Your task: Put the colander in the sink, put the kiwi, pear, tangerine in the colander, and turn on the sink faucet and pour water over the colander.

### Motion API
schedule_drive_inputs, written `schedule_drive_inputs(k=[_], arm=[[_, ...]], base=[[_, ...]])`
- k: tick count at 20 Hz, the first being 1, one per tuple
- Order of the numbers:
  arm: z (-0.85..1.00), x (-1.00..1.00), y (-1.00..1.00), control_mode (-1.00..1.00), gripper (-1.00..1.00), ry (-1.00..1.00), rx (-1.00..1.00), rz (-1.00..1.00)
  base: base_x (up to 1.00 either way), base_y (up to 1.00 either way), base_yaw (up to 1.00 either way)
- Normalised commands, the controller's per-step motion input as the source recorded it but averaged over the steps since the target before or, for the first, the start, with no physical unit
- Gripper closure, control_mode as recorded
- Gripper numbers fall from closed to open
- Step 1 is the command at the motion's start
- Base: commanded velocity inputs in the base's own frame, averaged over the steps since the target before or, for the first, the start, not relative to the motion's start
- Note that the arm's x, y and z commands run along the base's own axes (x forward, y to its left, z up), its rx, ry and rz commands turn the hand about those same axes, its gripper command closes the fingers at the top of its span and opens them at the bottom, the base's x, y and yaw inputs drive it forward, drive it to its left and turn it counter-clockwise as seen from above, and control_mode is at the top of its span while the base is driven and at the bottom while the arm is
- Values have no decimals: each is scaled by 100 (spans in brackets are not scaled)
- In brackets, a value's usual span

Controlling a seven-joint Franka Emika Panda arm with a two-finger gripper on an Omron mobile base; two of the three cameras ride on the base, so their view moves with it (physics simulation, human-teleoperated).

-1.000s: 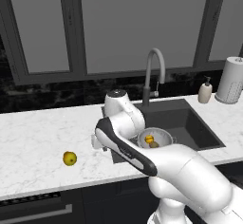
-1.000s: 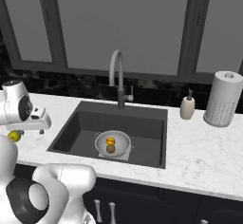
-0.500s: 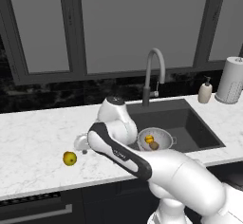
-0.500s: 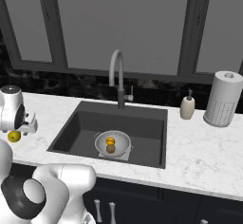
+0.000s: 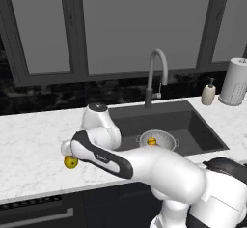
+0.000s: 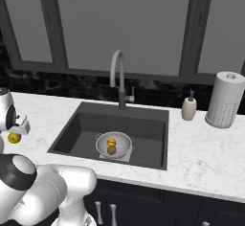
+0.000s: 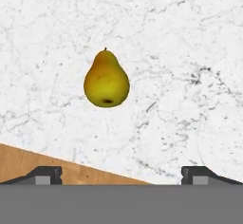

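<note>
Colander (image 6: pixel 113 144) in sink (image 6: pixel 143 124) holds tangerine (image 6: pixel 111 142), kiwi (image 6: pixel 111 150) | pear (image 7: pixel 106 79) upper-centre, unpicked | gripper (image 7: pixel 121 173) jaws spread | faucet (image 6: pixel 118 79) untouched

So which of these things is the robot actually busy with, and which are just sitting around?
Part of the job:
colander in the sink
tangerine and kiwi in the colander
pear on the counter, under the open gripper

Just sitting there:
sink faucet
soap bottle
paper towel roll
</note>
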Motion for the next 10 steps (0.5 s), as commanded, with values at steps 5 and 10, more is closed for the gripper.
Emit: schedule_drive_inputs(k=[5,10], arm=[[-25,27,32,-100,-100,1,-6,-11],[-33,26,15,-100,-100,0,-4,-6]], base=[[0,0,0],[0,0,0]])
